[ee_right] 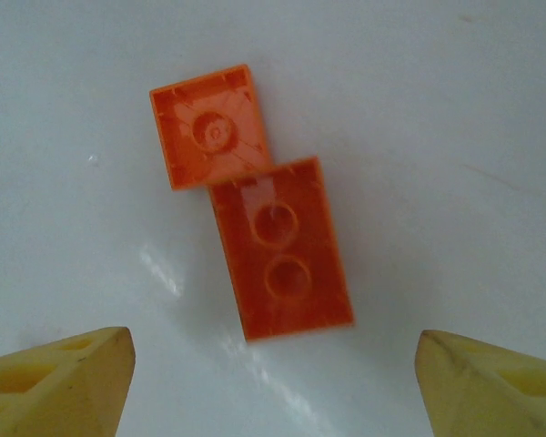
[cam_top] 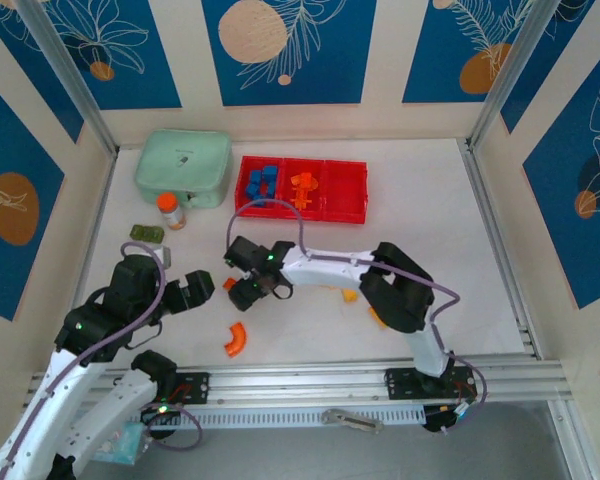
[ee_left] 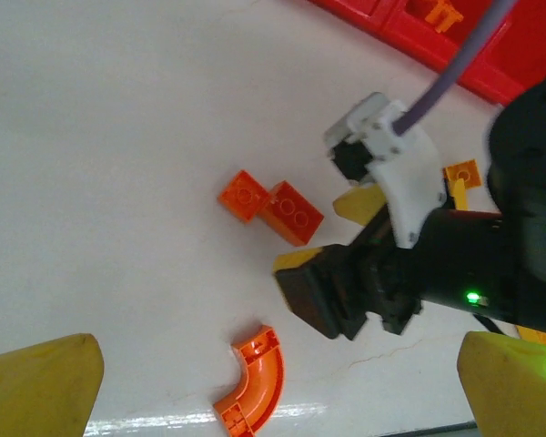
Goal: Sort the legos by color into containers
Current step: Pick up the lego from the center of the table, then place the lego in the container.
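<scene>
The sorting seems to me about half done. The red tray (cam_top: 302,214), in the upper middle of the top view, has three compartments in a row. The left one holds blue bricks (cam_top: 261,181), three or four, too small to count exactly. The middle one holds orange pieces (cam_top: 303,185), probably two, and the right one has nothing in it. On the table (cam_top: 420,230) I count at least five orange legos that are left. Two lie upside down and touch each other, a square brick (ee_right: 211,127) and a longer brick (ee_right: 282,259). One curved piece (cam_top: 237,340) is in the lower middle, and two small pieces (cam_top: 350,293) are beside the right arm. I cannot make out any yellow brick for sure. The right claw (ee_right: 273,378) hangs over the touching pair with its fingers far apart; it is released and grasps nothing, and both bricks rest on the table. The left claw (cam_top: 202,287), at the lower left, is also spread wide and holds nothing. I judge that all the loose orange pieces must go to the middle compartment.
</scene>
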`<act>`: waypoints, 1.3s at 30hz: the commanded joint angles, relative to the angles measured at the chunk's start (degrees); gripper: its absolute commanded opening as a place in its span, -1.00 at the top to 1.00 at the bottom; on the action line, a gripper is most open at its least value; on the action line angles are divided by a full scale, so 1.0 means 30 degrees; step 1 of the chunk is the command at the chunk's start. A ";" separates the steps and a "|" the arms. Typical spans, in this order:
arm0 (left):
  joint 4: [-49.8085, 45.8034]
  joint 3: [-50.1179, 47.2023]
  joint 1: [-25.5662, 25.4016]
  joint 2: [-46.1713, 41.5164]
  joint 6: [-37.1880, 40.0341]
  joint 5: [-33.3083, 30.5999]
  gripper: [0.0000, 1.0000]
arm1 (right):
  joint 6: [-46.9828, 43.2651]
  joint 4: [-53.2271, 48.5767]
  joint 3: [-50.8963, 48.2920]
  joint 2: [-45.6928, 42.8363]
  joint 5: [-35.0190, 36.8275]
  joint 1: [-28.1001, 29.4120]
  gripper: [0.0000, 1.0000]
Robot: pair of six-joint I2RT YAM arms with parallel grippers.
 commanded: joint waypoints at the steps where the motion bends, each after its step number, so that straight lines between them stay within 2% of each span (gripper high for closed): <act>1: -0.0429 -0.0324 0.0250 -0.0331 -0.0480 -0.0323 -0.99 | -0.0889 -0.0221 0.1098 0.0873 0.1299 0.0044 -0.62; 7: -0.0158 -0.0504 0.0250 -0.0221 -0.0455 -0.0321 -0.99 | -0.1664 -0.0058 0.1753 0.1914 0.1864 -0.0204 -0.45; 15: 0.0101 -0.0541 0.0250 0.0156 -0.0334 -0.0292 -0.99 | -0.2234 0.0059 0.2007 0.2100 0.1259 -0.0300 0.05; 21: 0.0268 -0.0238 0.0250 0.0435 -0.0146 -0.0150 -0.99 | -0.2101 0.0030 0.1402 0.0735 0.0690 -0.0736 0.43; 27: 0.1368 0.0321 0.0250 0.1517 0.0424 0.0645 -0.99 | -0.1349 -0.0757 0.0785 -0.2048 0.0766 -0.2147 0.49; 31: 0.3079 0.0340 0.0250 0.2846 0.0750 0.1563 -0.99 | -0.0444 -0.1368 0.1110 -0.3077 0.0689 -0.4489 0.49; 35: 0.4901 0.0480 0.0250 0.4267 0.0974 0.2099 -0.99 | -0.0127 -0.2356 0.3140 -0.2118 0.0793 -0.7141 0.48; 39: 0.5675 0.1217 0.0250 0.5805 0.1381 0.2129 -0.99 | -0.0519 -0.2812 0.5821 -0.0189 0.1106 -0.8770 0.48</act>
